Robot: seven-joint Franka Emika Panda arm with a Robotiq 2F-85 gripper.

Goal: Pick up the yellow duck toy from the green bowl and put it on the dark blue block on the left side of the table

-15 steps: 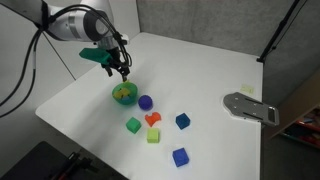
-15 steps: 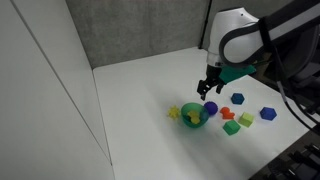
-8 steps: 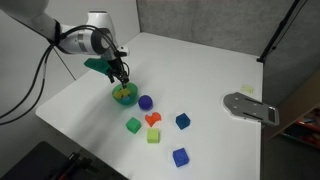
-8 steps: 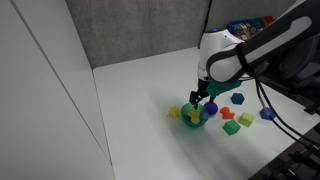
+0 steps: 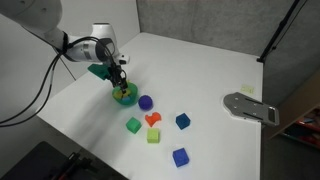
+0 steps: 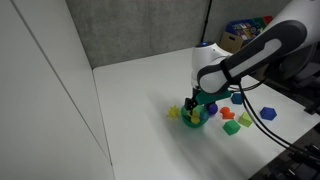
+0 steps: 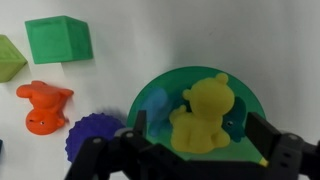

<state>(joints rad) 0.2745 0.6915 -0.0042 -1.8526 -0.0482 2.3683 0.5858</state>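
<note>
Lower centre of the wrist view: the yellow duck toy (image 7: pixel 205 115) sits in the green bowl (image 7: pixel 152 101), squarely between the 2 fingers of the gripper (image 7: pixel 200 142), spread wide (holding nothing). Closing should catch its sides.

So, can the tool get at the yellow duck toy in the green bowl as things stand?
Probably yes. In the wrist view the open tool hangs right over the yellow duck toy, a finger on each side; nothing covers it inside the green bowl.
</note>
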